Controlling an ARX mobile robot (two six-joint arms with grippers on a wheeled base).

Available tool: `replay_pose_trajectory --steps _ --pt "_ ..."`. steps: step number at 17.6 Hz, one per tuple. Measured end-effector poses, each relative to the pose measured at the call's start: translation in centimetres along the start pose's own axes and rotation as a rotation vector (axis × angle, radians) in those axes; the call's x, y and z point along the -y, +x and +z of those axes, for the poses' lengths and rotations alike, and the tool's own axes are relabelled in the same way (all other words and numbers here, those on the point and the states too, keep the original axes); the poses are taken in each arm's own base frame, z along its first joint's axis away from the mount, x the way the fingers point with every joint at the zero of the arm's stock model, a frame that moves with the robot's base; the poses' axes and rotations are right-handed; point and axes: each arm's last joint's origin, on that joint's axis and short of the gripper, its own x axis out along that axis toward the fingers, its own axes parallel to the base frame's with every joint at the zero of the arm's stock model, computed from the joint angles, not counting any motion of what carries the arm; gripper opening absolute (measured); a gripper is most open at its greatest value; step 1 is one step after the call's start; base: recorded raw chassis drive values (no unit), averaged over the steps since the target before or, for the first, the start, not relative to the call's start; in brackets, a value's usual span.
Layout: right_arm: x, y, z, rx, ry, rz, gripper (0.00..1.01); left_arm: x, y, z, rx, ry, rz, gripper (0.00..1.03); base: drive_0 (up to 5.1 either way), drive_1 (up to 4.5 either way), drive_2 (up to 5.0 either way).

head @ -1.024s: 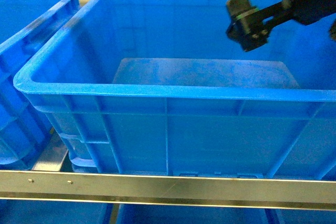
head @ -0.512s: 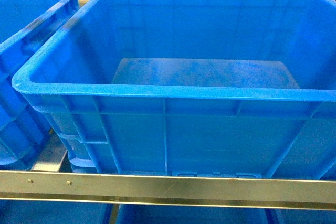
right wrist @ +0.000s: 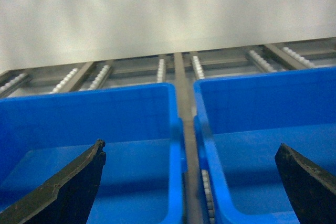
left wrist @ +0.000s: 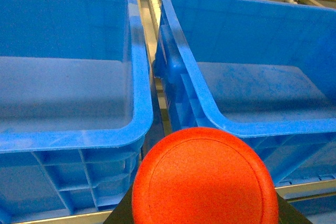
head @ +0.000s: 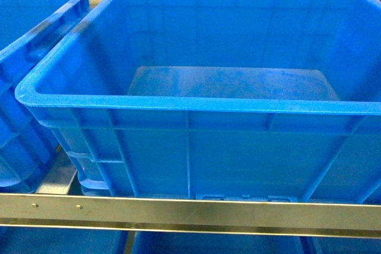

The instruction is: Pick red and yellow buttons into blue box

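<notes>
The red button [left wrist: 203, 179] fills the bottom of the left wrist view, its domed cap facing the camera. My left gripper [left wrist: 205, 220] is shut on it, and only dark finger edges [left wrist: 121, 216] show beside the cap. The button hangs in front of the rack, before the gap between two crates. The blue box [head: 196, 105] is the deep crate in the middle of the head view, and nothing lies on its floor. It stands to the right in the left wrist view [left wrist: 252, 66]. My right gripper [right wrist: 191, 182] is open over the gap between two crates, holding nothing. The yellow button is out of view.
A second deep blue crate [head: 30, 57] stands left of the box, close against it. A metal rack rail [head: 190, 212] runs along the front, with more blue crates below it. Roller tracks [right wrist: 199, 66] and a pale wall lie behind the crates.
A second ago my right arm hung over the box's far right corner in the head view. It has left that view. The box has not moved.
</notes>
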Motion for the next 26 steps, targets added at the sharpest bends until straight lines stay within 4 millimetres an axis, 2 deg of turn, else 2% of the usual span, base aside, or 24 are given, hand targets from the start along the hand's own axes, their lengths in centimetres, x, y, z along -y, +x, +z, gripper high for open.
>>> replay_pose_trajectory --steps 4,5,8,12,15,18,20,22,24,25,26 --pt "0.1 0.2 -0.1 -0.008 0.003 -0.023 0.98 0.0 0.2 0.1 0.003 -0.001 0.002 0.24 0.0 0.00 0.0" --pt "0.1 0.2 -0.1 -0.008 0.003 -0.023 0.98 0.1 0.6 0.6 0.009 0.000 -0.003 0.24 0.0 0.00 0.0" --pt "0.1 0.2 -0.1 -0.008 0.003 -0.023 0.98 1.3 2.5 4.6 0.092 0.014 -0.071 0.24 0.0 0.00 0.0" --pt "0.1 0.2 -0.1 -0.008 0.002 -0.023 0.98 3.3 6.8 8.7 0.134 0.050 -0.157 0.24 0.0 0.00 0.0" --pt "0.1 0.2 -0.1 -0.008 0.002 -0.024 0.98 4.6 11.9 10.1 0.072 0.126 -0.203 0.24 0.0 0.00 0.0" --pt "0.1 0.2 -0.1 -0.008 0.003 -0.023 0.98 5.9 17.7 9.9 -0.087 0.185 -0.274 0.24 0.0 0.00 0.0" --pt "0.1 0.2 -0.1 -0.008 0.003 -0.023 0.98 6.7 20.4 8.7 -0.215 0.206 -0.322 0.24 0.0 0.00 0.0" --pt "0.1 0.2 -0.1 -0.008 0.003 -0.023 0.98 7.6 21.8 7.0 -0.302 0.256 -0.334 0.24 0.0 0.00 0.0" --pt "0.1 0.2 -0.1 -0.008 0.003 -0.023 0.98 8.5 22.1 5.8 -0.336 0.294 -0.363 0.24 0.0 0.00 0.0" --pt "0.1 0.2 -0.2 -0.009 0.003 -0.024 0.98 9.0 22.0 5.7 -0.322 0.317 -0.369 0.30 0.0 0.00 0.0" --pt "0.1 0.2 -0.1 -0.008 0.003 -0.023 0.98 9.2 22.0 5.6 -0.316 0.324 -0.371 0.42 0.0 0.00 0.0"
